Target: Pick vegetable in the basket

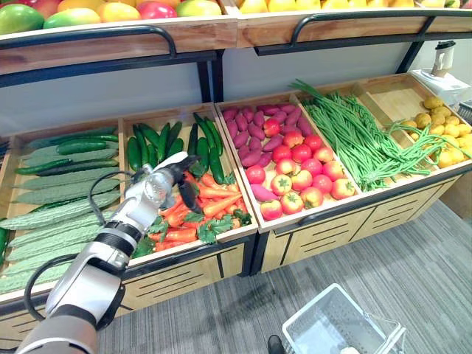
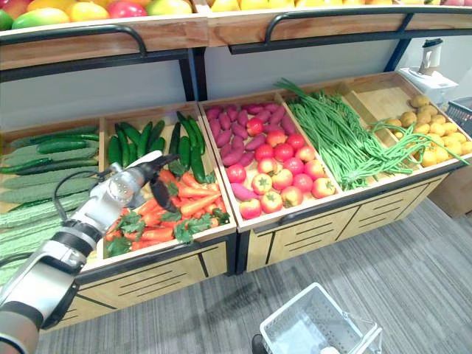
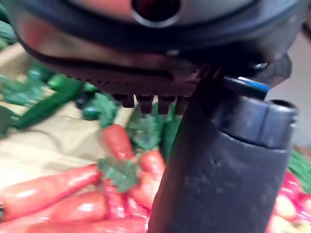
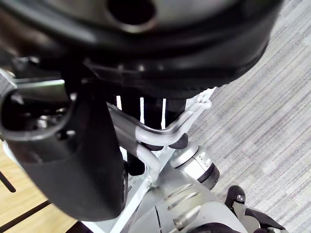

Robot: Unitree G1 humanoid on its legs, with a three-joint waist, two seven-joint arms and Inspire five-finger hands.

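Orange carrots with green tops lie in a wooden bin of the stand. My left hand hovers just over their left part, fingers straight and pointing to the right above them, with nothing in it. In the left wrist view the carrots lie close below the thumb. A white wire basket hangs low over the floor at the lower right. In the right wrist view my right hand is curled round the basket's handle.
Long bitter melons and a few cucumbers fill the bin to the left, and short green ones lie behind the carrots. To the right come tomatoes with purple roots, green beans and yellow potatoes. A fruit shelf overhangs the back.
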